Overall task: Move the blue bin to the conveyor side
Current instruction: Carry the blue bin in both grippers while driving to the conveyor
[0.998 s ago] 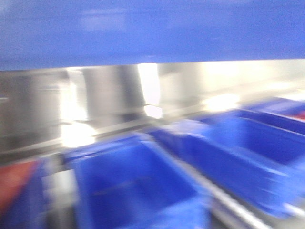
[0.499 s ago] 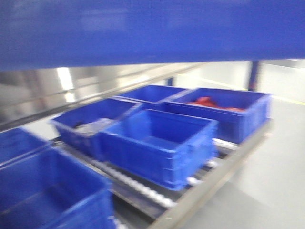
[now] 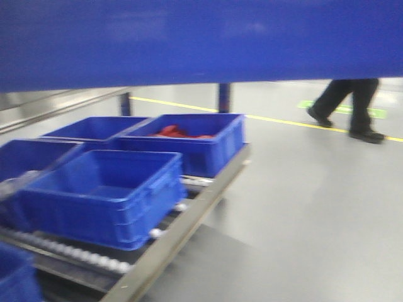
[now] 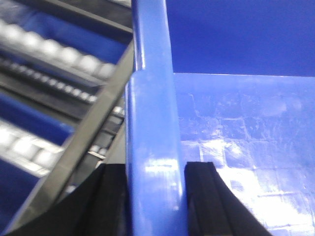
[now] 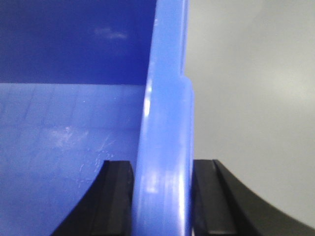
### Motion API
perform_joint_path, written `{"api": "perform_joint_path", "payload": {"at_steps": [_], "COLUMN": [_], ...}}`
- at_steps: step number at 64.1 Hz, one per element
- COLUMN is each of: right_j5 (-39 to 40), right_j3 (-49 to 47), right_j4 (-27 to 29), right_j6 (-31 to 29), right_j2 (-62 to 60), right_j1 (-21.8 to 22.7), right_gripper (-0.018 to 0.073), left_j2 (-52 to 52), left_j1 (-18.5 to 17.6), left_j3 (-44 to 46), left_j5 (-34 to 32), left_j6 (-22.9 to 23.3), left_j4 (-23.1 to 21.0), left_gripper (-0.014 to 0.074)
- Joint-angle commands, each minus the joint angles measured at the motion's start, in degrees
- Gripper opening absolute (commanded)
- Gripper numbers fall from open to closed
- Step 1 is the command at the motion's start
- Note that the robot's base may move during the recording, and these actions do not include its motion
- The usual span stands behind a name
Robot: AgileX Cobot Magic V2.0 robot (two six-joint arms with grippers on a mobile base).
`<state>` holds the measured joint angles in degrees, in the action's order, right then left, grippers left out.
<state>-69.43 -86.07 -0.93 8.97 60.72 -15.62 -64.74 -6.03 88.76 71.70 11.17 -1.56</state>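
1. Up close, in the left wrist view, the left gripper (image 4: 156, 196) is clamped on the thick rim of the blue bin (image 4: 246, 123). 1 black finger (image 4: 206, 196) sits inside the wall and the other outside it, both pressed against the glossy plastic.
2. In the right wrist view, the right gripper (image 5: 162, 196) pinches the opposite rim the same way, with dark pads touching both faces of the wall.
3. The bin's scuffed inner bottom fills the left half of the right wrist view, and bare grey floor (image 5: 256, 98) fills the right half.
4. In the front view the bin is a wide blue band across the whole top of the frame, above everything else.
5. At lower left stands a roller rack (image 3: 182, 233) carrying several blue crates (image 3: 104, 195). The crate at the far end holds red items (image 3: 176, 131).
6. In the left wrist view, blurred rollers and a metal rail run along the left edge, just beside the bin's wall.
7. At upper right, a person's legs (image 3: 352, 107) cross a yellow line (image 3: 277, 119) on the floor.
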Motion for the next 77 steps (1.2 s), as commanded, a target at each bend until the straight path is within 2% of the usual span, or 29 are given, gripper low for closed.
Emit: {"api": "perform_joint_path", "payload": {"at_steps": [1,77], "right_j5": [5.37,5.37], "right_j3": [-0.75,-0.75], "right_j4": [-2.83,-2.83], "right_j6": [-1.03,-1.03], "right_j2": [-1.33,-1.33], "right_j1": [-0.06,-0.06], "right_gripper": [-0.0079,-0.0079], "left_j2": [1.10,1.10], "left_j1": [0.03,0.03], "left_j3": [0.69,0.69], "left_j5": [-4.17,-4.17], "left_j6": [-0.42,-0.42], "left_j4": [1.13,1.97], "left_gripper": [-0.0020,-0.0020]}}
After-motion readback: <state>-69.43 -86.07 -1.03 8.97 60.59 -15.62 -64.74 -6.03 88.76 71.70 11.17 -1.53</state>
